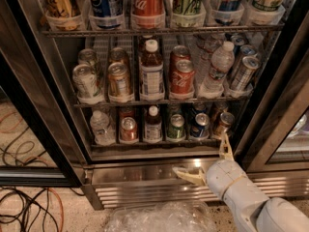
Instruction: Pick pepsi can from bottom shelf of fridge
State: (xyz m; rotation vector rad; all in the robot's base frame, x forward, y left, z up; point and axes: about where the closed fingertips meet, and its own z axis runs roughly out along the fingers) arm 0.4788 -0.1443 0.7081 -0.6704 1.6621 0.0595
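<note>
The fridge (43, 110) stands open in front of me, with three wire racks of drinks. On the bottom shelf (104, 145) the short blue pepsi can (200, 125) stands upright, second from the right, between a green can (176, 127) and a brown can (223, 124). My gripper (205, 159) is open and empty. It hangs in front of the steel base, below and slightly right of the pepsi can. One pale finger (225, 148) points up toward the shelf edge, the other (187, 175) points left.
The bottom shelf also holds a clear bottle (100, 127), a red can (128, 128) and a dark bottle (153, 124). The middle rack has two red Coca-Cola cans (182, 75). Crinkled clear plastic (159, 219) lies on the floor, with cables (24, 211) at the left.
</note>
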